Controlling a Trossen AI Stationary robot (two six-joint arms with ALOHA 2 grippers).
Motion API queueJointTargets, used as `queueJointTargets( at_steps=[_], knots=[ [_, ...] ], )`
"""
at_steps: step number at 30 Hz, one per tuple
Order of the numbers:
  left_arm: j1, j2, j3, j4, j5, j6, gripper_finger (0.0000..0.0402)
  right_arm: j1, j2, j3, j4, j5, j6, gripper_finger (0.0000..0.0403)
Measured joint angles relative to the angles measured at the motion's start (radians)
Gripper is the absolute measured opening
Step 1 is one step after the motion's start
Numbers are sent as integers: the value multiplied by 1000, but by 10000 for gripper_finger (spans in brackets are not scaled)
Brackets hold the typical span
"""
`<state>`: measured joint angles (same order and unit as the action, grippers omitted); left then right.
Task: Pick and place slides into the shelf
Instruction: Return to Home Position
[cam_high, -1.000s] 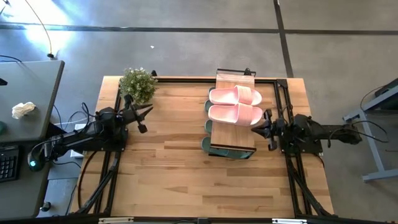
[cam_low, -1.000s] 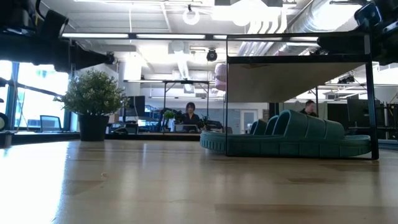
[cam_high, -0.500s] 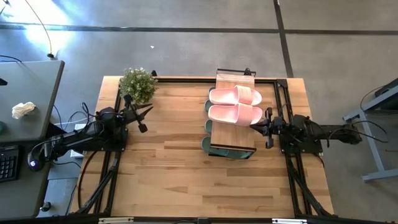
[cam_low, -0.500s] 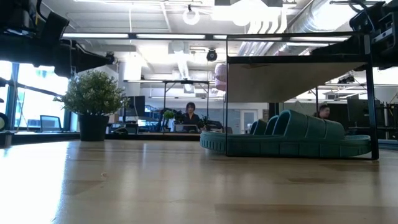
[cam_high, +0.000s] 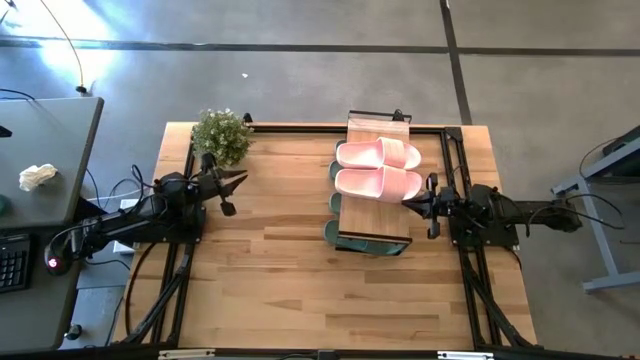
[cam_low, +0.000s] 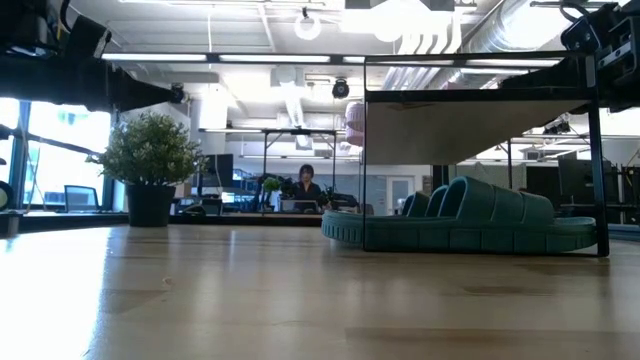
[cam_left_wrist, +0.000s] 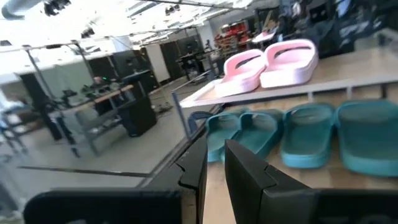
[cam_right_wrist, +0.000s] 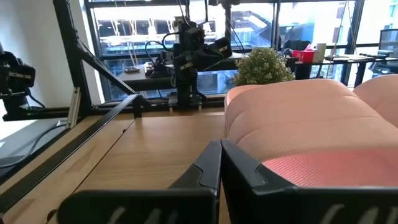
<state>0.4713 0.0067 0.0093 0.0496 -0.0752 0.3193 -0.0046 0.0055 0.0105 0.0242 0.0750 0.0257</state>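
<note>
Pale pink slides (cam_high: 378, 183), one pair, lie side by side on the light-wood top of the shelf (cam_high: 372, 222), with their wide straps toward the right arm's side. From above, the green slides (cam_high: 333, 205) are almost wholly hidden under that top. Only rounded ends peep out along its left edge. The left wrist view shows four of them in a row on the tabletop (cam_high: 280, 260) beneath, each with a broad ridged strap. In the low view they overlap so their number cannot be told, and the shelf stands whole within the picture.

The right gripper (cam_high: 412, 202) sits just beside the nearer pink slide with its fingers together. The left gripper (cam_high: 232, 185) is well apart from the shelf, near a potted plant (cam_high: 221, 135), with only a thin slit between its fingers.
</note>
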Motion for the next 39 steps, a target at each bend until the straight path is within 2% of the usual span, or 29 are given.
queueJointTargets(
  at_steps=[39],
  knots=[
    [0, 0, 0, 0, 19, -29, 46, 0, 0, 0, -1, 0, 0, 0]
  ],
)
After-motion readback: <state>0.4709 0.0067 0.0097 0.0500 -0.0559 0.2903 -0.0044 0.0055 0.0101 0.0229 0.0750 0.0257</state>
